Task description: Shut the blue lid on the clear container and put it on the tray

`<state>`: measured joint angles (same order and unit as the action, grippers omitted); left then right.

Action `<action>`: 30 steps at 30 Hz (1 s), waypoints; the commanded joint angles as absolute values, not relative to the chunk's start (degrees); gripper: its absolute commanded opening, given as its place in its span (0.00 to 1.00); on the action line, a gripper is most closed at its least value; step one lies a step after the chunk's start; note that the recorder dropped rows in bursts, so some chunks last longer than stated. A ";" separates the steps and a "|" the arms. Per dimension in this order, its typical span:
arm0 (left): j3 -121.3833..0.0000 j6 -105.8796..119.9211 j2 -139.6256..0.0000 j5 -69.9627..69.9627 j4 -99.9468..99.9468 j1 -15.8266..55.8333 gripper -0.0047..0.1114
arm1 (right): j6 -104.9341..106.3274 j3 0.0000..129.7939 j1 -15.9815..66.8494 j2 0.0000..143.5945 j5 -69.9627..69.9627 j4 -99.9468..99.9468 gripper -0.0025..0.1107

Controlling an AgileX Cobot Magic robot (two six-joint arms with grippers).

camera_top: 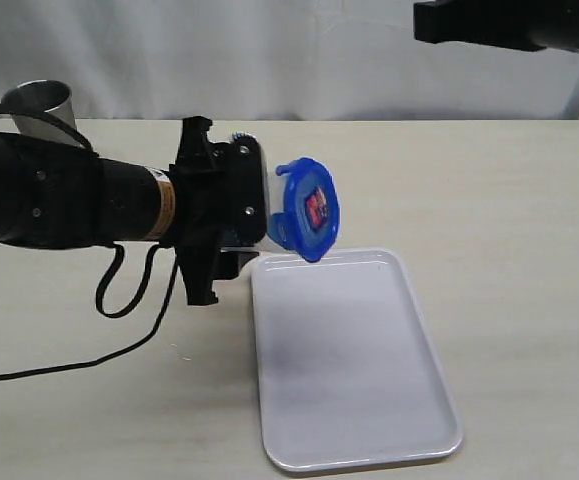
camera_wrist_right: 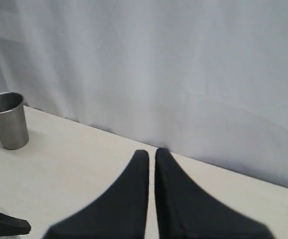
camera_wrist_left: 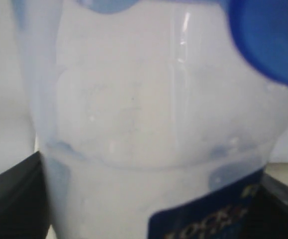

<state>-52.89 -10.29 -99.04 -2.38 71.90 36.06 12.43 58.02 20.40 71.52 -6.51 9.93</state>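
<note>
I am holding the clear container (camera_top: 266, 205) in the left jaws, which are gripping its body from both sides; the left wrist view is showing its transparent wall filling the space between them. The container is lying on its side in the air, with its mouth pointing toward the right arm's side of the bench (camera_top: 509, 220).

The blue lid (camera_top: 310, 208) is sitting on that mouth, sticker facing outward. One snap flap near the top is flaring away from the wall, so I am judging the lid seated but not confirmed as latched on all four sides.

The lid end is hanging just over the far left corner of the tray (camera_top: 354, 360); I cannot tell whether it is touching the rim. The tray is carrying nothing.

The right arm (camera_top: 509, 25) is hanging high above the bench, well apart from the container, with its jaws closed on nothing. A steel cup (camera_top: 37, 102) is standing at the back of the bench.

Remaining, as I am judging it: turning the container upright, lowering it onto the tray and releasing it.
</note>
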 commanded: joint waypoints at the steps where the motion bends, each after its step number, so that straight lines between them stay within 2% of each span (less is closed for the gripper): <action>1: -56.13 -5.54 -100.81 7.03 73.24 40.93 0.04 | 10.68 54.66 16.44 70.80 -5.71 10.27 0.06; 13: -60.21 -5.54 -108.59 31.86 91.30 50.73 0.04 | 15.31 51.10 15.85 70.92 -4.61 9.42 0.06; 20: -60.21 -5.54 -109.81 32.44 95.54 52.33 0.04 | 17.16 50.25 15.85 70.92 -4.57 9.42 0.06; 26: -60.21 -4.92 -110.96 38.99 99.95 53.38 0.04 | 17.55 49.57 15.85 71.14 -2.70 9.42 0.06; 30: -60.10 -4.51 -111.22 38.77 99.95 58.13 0.04 | 17.55 49.57 15.85 71.14 -2.47 9.42 0.06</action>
<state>-59.70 -4.43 -111.02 38.25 99.15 56.13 17.08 49.83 16.18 71.15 -3.46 9.85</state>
